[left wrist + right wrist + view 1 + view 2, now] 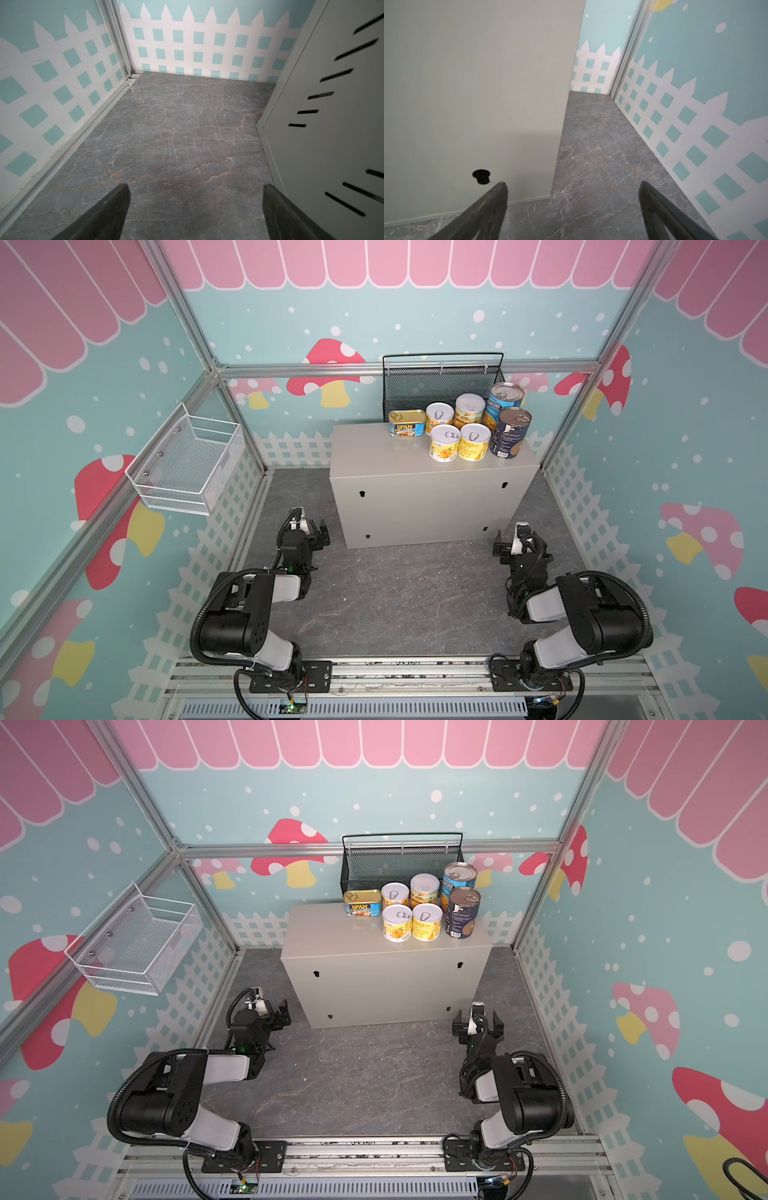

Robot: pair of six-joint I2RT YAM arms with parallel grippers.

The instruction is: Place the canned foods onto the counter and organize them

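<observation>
Both wide open, empty: left end effector [195, 186], right end effector [572, 182].

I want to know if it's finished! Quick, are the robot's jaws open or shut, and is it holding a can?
Left gripper: open, holding nothing.
Right gripper: open, holding nothing.

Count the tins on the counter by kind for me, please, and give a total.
On the counter:
Yellow tins: 4
Blue tins: 2
SPAM tin: 1
Total: 7
</observation>
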